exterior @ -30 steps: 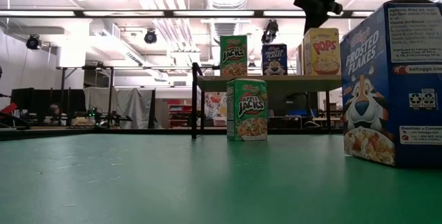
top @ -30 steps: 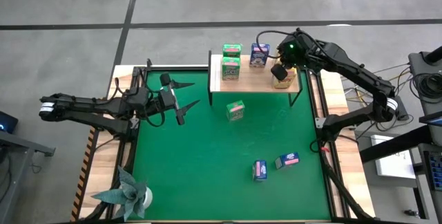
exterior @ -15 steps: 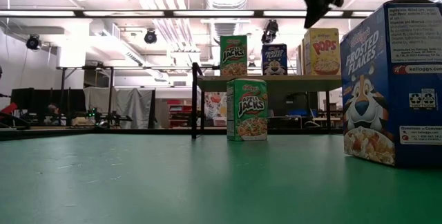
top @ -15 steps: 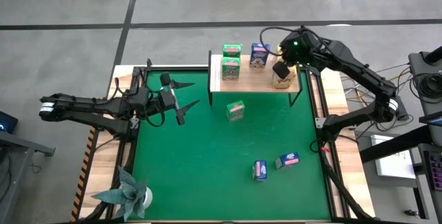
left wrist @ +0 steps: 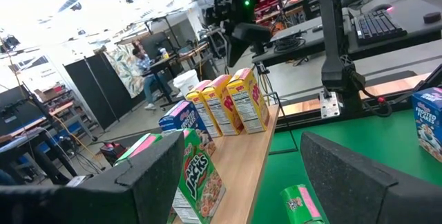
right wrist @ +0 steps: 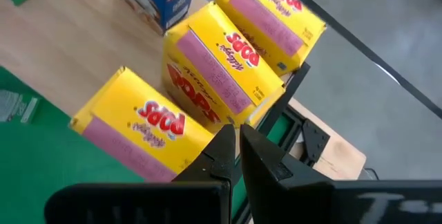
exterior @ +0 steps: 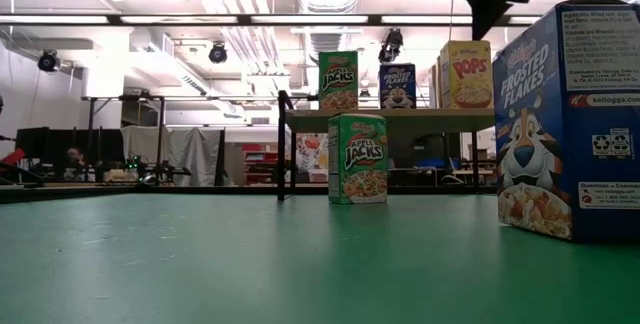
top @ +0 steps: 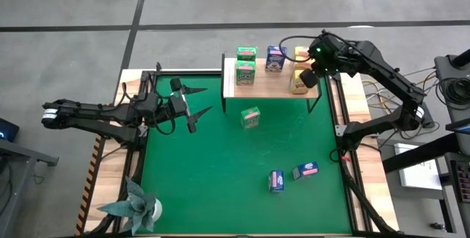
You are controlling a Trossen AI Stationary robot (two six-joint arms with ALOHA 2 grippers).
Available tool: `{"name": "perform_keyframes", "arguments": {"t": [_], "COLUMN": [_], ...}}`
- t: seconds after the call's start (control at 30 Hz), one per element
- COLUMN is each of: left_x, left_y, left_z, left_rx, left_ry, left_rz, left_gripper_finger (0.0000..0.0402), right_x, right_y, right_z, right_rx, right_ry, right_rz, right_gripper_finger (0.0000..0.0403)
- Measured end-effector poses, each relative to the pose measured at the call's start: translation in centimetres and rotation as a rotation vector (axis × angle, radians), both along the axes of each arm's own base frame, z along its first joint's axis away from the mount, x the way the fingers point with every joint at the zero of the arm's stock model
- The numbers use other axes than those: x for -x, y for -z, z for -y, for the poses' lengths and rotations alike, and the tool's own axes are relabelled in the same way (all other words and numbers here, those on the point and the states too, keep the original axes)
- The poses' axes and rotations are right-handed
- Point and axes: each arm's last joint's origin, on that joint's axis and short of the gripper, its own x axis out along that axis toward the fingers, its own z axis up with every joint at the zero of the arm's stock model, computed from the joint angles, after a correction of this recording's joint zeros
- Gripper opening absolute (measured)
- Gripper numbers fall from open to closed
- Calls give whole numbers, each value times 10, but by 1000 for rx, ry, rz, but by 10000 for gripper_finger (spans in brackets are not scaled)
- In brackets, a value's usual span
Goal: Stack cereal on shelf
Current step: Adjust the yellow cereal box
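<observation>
Three yellow boxes [right wrist: 207, 79] crowd the shelf [top: 283, 87] end. The right gripper [right wrist: 237, 141], fingers together, hangs above them. The left gripper [top: 192, 107] waits, fingers apart.

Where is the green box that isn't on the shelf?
The green box stands on the green mat, just in front of the shelf, seen from above.

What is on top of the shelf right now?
On the shelf stand two green boxes, one blue box and three yellow boxes in a row. The right pincer, shut, hangs above the yellow ones, covering part of them from overhead.
</observation>
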Motion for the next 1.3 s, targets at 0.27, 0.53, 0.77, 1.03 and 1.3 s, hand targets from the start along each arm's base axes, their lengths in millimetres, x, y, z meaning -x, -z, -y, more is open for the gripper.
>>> {"name": "perform_keyframes", "arguments": {"t": [0.27, 0.53, 0.77, 1.03, 1.3], "left_x": [0, 0, 0, 0, 0], "left_y": [0, 0, 0, 0, 0], "left_z": [0, 0, 0, 0, 0], "left_rx": [-8, -11, -11, -11, -11], "left_ry": [0, -1, -1, -1, 0], "left_rz": [-3, -4, -4, -4, -5], "left_gripper_finger": [272, 272, 272, 272, 272], "right_x": [-4, -8, -7, -7, -7], "right_y": [6, 16, 18, 17, 17], "right_z": [3, 6, 7, 8, 6], "right_rx": [14, 15, 58, 85, 37], "right_ry": [-10, -6, 26, 32, -28], "right_rz": [6, -14, -56, -70, -35], "right_gripper_finger": [13, 13, 13, 13, 13]}}
